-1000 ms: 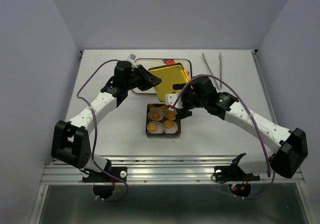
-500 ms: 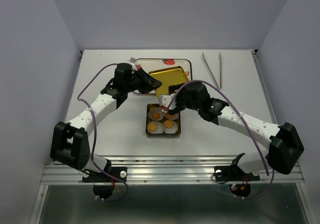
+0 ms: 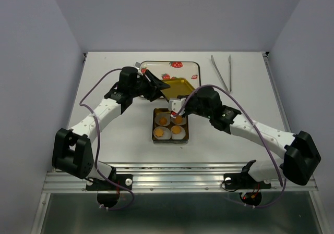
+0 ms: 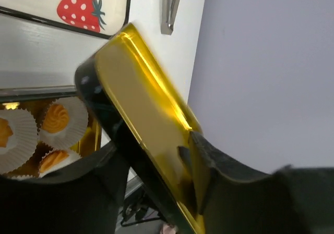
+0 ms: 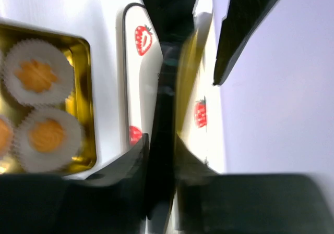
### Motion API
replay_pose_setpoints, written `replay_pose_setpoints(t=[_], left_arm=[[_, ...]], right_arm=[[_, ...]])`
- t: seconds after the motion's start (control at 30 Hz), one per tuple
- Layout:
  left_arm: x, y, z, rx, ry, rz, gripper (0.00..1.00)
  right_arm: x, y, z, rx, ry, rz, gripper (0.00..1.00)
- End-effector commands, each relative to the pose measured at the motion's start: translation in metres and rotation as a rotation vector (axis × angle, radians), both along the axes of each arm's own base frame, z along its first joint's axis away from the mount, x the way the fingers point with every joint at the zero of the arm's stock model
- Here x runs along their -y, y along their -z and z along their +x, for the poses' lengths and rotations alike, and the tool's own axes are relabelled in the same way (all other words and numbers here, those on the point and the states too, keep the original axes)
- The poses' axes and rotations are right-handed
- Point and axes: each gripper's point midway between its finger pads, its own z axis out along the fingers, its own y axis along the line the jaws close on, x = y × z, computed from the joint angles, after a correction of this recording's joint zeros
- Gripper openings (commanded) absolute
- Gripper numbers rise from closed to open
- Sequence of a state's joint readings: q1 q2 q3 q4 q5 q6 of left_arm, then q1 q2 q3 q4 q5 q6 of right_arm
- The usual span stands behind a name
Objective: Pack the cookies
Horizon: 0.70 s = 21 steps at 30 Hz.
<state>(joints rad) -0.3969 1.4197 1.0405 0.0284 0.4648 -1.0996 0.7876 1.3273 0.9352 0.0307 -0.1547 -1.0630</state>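
Watching from above, I saw the gold lid [image 3: 183,85] change its attitude in the last second. It had been tipped up with its broad shining face showing; now that face, still broad, looked shorter from above, so it had swung nearer to edge-on or level, I could not tell which. More of the strawberry tray [image 3: 156,67] behind it had come into sight. The left pincer [image 3: 158,85] was letting go of the lid at its left end, one finger on each side, as its wrist view made plain. The right pincer [image 3: 180,109] had slid in leftward and sat at the lid's near right part, just past the far right corner of the open tin [image 3: 154,139]. Its own view was partly blurred, but it was nearly pressed together. To my eye this meant the filling was done and the closing had begun, with the lid not yet over the tin.

The cookies [image 3: 178,131] were all four inside that tin, near the middle of the counter [image 3: 115,156] and nearer than the lid. They were small, round and orange-yellow with a piped swirl on top. Each sat in its own frilled white paper cup [image 5: 65,77], two by two, filling the gold base. None looked tipped or out of place. A pair of tongs [image 3: 219,72] lay well apart at the far right.
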Motion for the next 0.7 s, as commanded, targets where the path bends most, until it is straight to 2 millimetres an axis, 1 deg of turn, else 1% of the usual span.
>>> replay_pose_setpoints(t=[0.0, 0.03, 0.07, 0.2, 0.27, 0.33, 0.37, 0.4, 0.43, 0.47, 0.5, 0.53, 0.57, 0.6, 0.63, 0.67], left_arm=[[-0.001, -0.046, -0.009, 0.161, 0.029, -0.035, 0.71], [-0.002, -0.049, -0.009, 0.175, 0.025, -0.035, 0.77], [-0.004, -0.055, -0.011, 0.193, 0.024, -0.036, 0.98], [-0.009, -0.070, -0.017, 0.253, 0.013, -0.033, 0.99], [-0.013, -0.077, -0.019, 0.284, -0.001, -0.026, 0.99], [-0.019, -0.094, -0.022, 0.350, -0.015, -0.015, 0.99], [-0.024, -0.106, -0.023, 0.393, -0.035, -0.005, 0.99], [-0.028, -0.112, -0.023, 0.420, -0.044, 0.021, 0.99], [-0.033, -0.118, -0.023, 0.444, -0.064, 0.039, 0.99], [-0.038, -0.124, -0.023, 0.468, -0.088, 0.057, 0.99], [-0.048, -0.133, -0.024, 0.506, -0.129, 0.084, 0.99], [-0.054, -0.142, -0.026, 0.542, -0.150, 0.099, 0.99], [-0.060, -0.142, -0.028, 0.550, -0.166, 0.128, 0.99], [-0.070, -0.147, -0.031, 0.577, -0.200, 0.160, 0.99], [-0.075, -0.150, -0.033, 0.594, -0.220, 0.176, 0.99], [-0.080, -0.151, -0.034, 0.607, -0.237, 0.190, 0.99]], right_arm=[[-0.007, -0.045, 0.000, 0.060, 0.009, 0.168, 0.13], [-0.007, -0.048, 0.000, 0.053, 0.019, 0.193, 0.11], [-0.007, -0.054, 0.003, 0.062, 0.037, 0.219, 0.07], [-0.003, -0.067, 0.006, 0.040, 0.089, 0.294, 0.04], [-0.005, -0.072, 0.005, -0.003, 0.104, 0.341, 0.02], [-0.005, -0.080, 0.005, -0.053, 0.130, 0.406, 0.02], [-0.002, -0.084, 0.008, -0.068, 0.149, 0.434, 0.02], [0.000, -0.088, 0.010, -0.084, 0.158, 0.458, 0.02], [0.002, -0.098, 0.012, -0.101, 0.169, 0.501, 0.02], [0.004, -0.104, 0.014, -0.177, 0.191, 0.580, 0.02], [0.013, -0.109, 0.022, -0.215, 0.205, 0.626, 0.01], [0.015, -0.121, 0.022, -0.310, 0.213, 0.724, 0.01], [0.018, -0.124, 0.025, -0.375, 0.222, 0.777, 0.02], [0.029, -0.124, 0.035, -0.444, 0.243, 0.828, 0.02], [0.033, -0.125, 0.040, -0.525, 0.263, 0.872, 0.02], [0.035, -0.125, 0.041, -0.649, 0.283, 0.937, 0.02]])
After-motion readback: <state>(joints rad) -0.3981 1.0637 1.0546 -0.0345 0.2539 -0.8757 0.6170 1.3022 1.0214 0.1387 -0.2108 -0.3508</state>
